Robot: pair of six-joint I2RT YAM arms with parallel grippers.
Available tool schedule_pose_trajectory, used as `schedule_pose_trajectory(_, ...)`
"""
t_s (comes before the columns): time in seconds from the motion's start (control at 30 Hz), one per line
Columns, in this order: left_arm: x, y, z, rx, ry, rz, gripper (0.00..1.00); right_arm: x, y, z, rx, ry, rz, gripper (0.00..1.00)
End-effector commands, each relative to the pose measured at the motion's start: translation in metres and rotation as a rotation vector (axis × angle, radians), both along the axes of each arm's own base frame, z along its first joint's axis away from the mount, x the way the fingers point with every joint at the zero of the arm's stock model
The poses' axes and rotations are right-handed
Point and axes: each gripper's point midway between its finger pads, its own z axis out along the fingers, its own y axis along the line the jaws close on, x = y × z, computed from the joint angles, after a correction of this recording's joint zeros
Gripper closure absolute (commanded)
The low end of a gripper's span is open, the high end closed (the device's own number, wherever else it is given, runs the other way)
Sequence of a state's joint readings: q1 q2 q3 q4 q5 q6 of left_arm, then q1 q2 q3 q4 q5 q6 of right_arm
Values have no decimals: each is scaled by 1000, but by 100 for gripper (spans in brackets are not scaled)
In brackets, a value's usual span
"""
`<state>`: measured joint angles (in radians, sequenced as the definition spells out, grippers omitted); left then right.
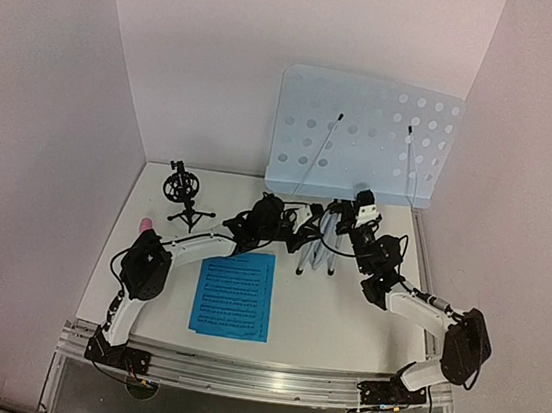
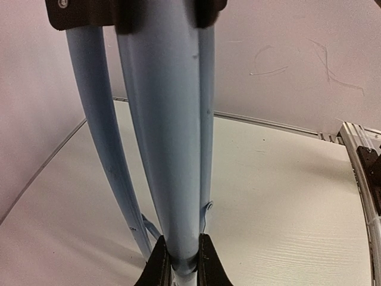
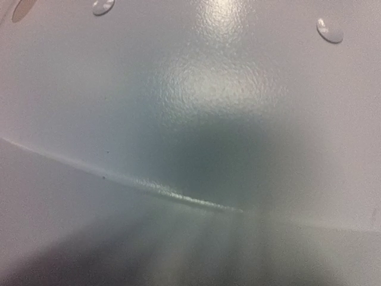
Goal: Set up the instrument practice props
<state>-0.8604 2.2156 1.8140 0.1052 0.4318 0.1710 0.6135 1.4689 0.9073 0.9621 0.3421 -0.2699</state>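
The pale-blue perforated music stand [image 1: 365,137] stands at the back right with its plate tilted and its tripod legs [image 1: 319,247] folded close together. My left gripper [image 2: 180,257] is shut on the stand's central tube [image 2: 169,149] low down, between the legs; in the top view it sits at the legs [image 1: 298,234]. My right gripper [image 1: 363,213] is up against the plate's lower edge; its wrist view shows only the plate surface [image 3: 196,119], no fingers. The blue sheet-music pages [image 1: 235,293] lie stacked flat. The pink microphone [image 1: 143,222] pokes out behind my left arm. The black tripod mic mount [image 1: 185,195] stands at the back left.
White walls close the table on the left, back and right. The aluminium rail [image 1: 255,373] with both arm bases runs along the near edge. Cables trail by the left gripper [image 1: 254,219].
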Motion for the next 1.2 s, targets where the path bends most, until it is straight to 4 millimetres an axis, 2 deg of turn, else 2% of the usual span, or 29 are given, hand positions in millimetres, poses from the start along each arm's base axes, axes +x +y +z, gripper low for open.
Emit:
schedule_pose_trajectory(0.0,4,31,-44,162,33,45,100,8,-21,-14,-54,94,-81,100)
schedule_pose_trajectory(0.3,20,15,-33,114,-69,44,100,-1,-16,-22,-62,134,-21,100)
schedule_pose_trajectory(0.47,18,11,-26,93,-84,23,100,-6,-12,-25,-76,168,16,99)
schedule_pose_trajectory(0.6,15,11,-27,85,-62,13,100,-13,-10,-33,-97,217,53,82)
schedule_pose_trajectory(0.67,16,11,-27,85,-59,21,100,-19,-8,-40,-114,256,82,77)
schedule_pose_trajectory(0.87,15,9,-25,71,-26,15,100,-38,-8,-63,-147,376,152,68)
schedule_pose_trajectory(1.17,17,7,-27,63,13,25,100,-62,-5,-123,-141,579,239,40)
